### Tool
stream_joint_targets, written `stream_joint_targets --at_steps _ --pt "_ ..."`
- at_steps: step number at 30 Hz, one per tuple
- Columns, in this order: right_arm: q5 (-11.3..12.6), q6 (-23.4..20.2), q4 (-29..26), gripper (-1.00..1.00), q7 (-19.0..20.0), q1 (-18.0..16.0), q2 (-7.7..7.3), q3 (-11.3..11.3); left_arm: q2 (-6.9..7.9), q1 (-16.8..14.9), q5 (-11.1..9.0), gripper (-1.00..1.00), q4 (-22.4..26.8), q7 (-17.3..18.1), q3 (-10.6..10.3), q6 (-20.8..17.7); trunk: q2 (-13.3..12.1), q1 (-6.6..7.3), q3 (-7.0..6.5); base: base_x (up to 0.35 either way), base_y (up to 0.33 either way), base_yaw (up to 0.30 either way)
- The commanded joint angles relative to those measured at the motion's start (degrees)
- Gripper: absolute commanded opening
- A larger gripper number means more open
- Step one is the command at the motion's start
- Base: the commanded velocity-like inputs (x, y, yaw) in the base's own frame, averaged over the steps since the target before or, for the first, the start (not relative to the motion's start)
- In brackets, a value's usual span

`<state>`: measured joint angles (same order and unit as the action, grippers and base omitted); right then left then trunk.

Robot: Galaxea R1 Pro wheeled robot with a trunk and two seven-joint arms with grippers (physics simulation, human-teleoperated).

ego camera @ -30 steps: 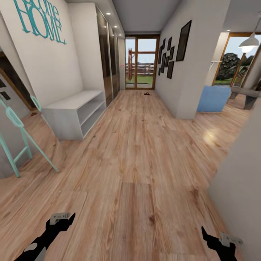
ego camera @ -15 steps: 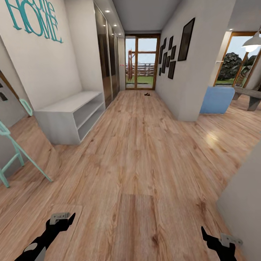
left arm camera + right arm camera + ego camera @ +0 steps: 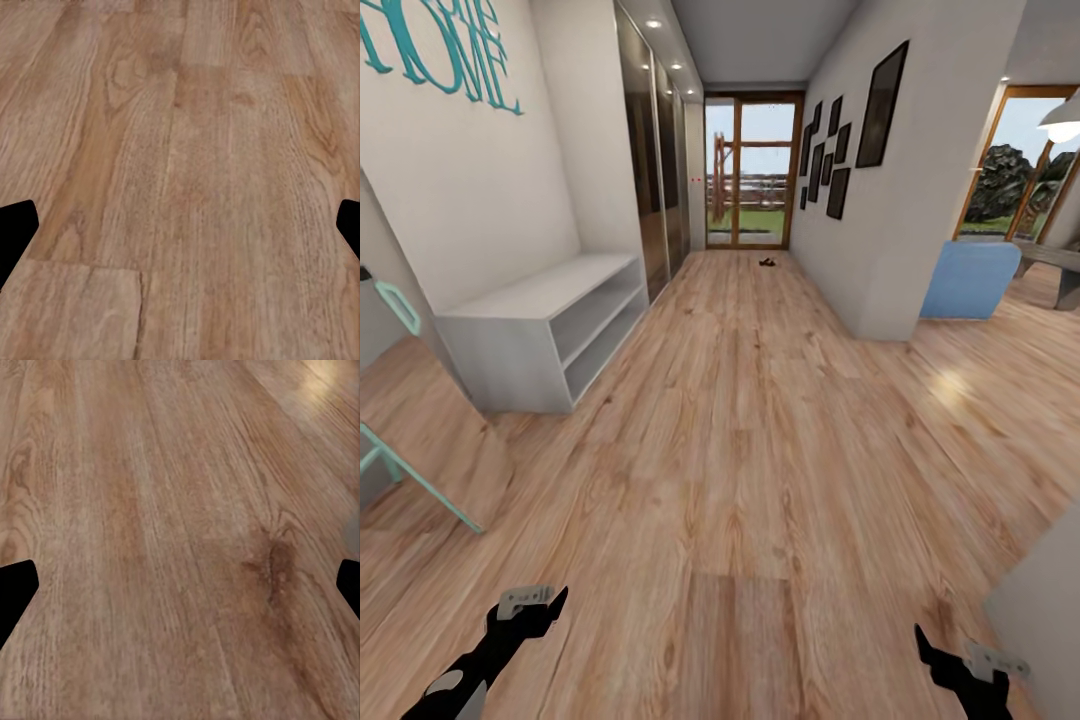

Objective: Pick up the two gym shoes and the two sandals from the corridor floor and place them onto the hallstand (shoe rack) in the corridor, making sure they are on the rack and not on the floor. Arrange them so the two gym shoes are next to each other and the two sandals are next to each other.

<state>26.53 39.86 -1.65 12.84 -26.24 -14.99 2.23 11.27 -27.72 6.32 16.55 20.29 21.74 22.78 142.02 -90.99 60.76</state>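
The corridor floor of light-brown planks runs ahead to a glass door. A small dark shape lies on it near the door, too small to tell what it is. The gym shoes and the sandals can't be made out, and the hallstand is on the left. My left gripper hangs low over the floor at the lower left, and my right gripper at the lower right. In the left wrist view the left gripper is open over bare planks. The right gripper is open too, with nothing between its fingers.
The hallstand, a plain low grey two-shelf bench, stands against the left wall, with dark wardrobe doors behind it. Teal stool legs show at the far left. A wall corner and a blue seat are to the right, and a wall edge is close at the lower right.
The whole view has shifted: the camera moved forward along the corridor, so the bench and stool slid left and nearer. Both grippers keep their place and stay open.
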Motion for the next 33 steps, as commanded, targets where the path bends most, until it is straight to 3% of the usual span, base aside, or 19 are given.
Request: stream_joint_targets --at_steps 1,3,6,9,20,28,29,33 --pt "0.6 0.1 0.1 1.0 0.4 0.0 0.01 0.2 -0.02 0.0 0.6 1.0 -0.1 0.2 0.5 0.2 0.0 -0.02 0.05 0.339 0.0 0.0" --pt "0.6 0.1 0.1 1.0 0.4 0.0 0.14 0.2 -0.02 0.0 0.6 1.0 -0.1 0.3 0.5 0.2 0.0 -0.02 0.05 0.339 0.0 0.0" --pt "0.8 0.1 0.1 1.0 0.3 0.0 2.22 0.2 -0.02 0.0 0.6 1.0 -0.1 0.3 0.5 0.2 0.0 -0.02 0.05 0.339 0.0 0.0" --pt "0.8 0.1 0.1 1.0 0.3 0.1 3.32 0.2 -0.02 0.0 0.6 1.0 -0.2 0.2 0.5 0.2 0.0 -0.02 0.05 0.339 0.0 0.0" --pt "0.7 -0.1 0.1 1.0 0.4 1.1 4.44 0.2 -0.02 0.0 0.6 1.0 -0.2 0.3 0.5 0.3 0.0 -0.02 0.05 0.339 0.0 0.0" --pt "0.6 -0.2 0.1 1.0 0.4 1.7 8.48 0.2 -0.02 0.0 0.6 1.0 -0.2 0.3 0.5 0.2 0.0 -0.02 0.05 0.339 0.0 0.0" --pt "0.6 -0.2 0.1 1.0 0.4 1.9 10.37 0.2 -0.02 0.0 0.6 1.0 -0.2 0.3 0.5 0.3 0.0 -0.02 0.05 0.339 0.0 0.0" --pt "0.6 -0.2 0.1 1.0 0.4 2.1 10.93 0.2 -0.02 0.0 0.6 1.0 -0.2 0.3 0.5 0.2 0.0 -0.02 0.05 0.339 0.0 0.0"
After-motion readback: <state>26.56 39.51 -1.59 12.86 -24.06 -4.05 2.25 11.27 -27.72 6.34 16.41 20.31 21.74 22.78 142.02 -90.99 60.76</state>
